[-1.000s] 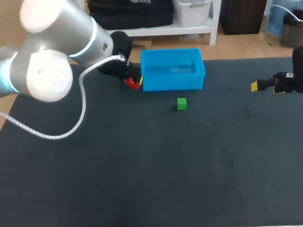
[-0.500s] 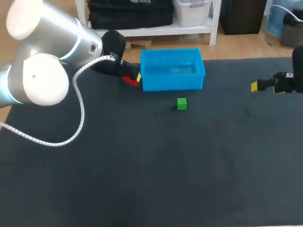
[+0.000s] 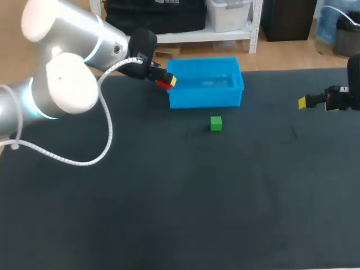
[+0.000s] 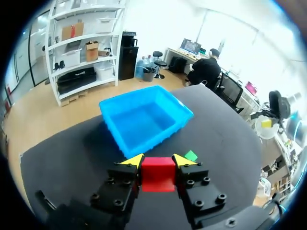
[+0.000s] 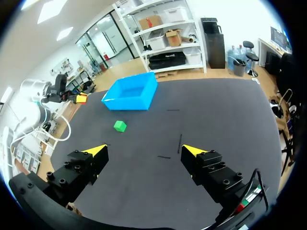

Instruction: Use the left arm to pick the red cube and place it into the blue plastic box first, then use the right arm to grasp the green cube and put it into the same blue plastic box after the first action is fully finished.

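Lifted to the blue box (image 4: 152, 140), left fingers (image 4: 133, 161) clamp the red cube (image 4: 158, 174).

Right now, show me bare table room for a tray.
The near stretch of mat in front of the green cube is bare, as is the strip between it and the right end effector. Crowded: the blue box's left corner, where the left end effector holds the red cube.

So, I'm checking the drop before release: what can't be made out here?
- Head view: whether the red cube is over the blue plastic box or beside its wall; they overlap.
- Left wrist view: most of the green cube, hidden behind the left end effector.
- Head view: the box's near floor, hidden by its front wall.
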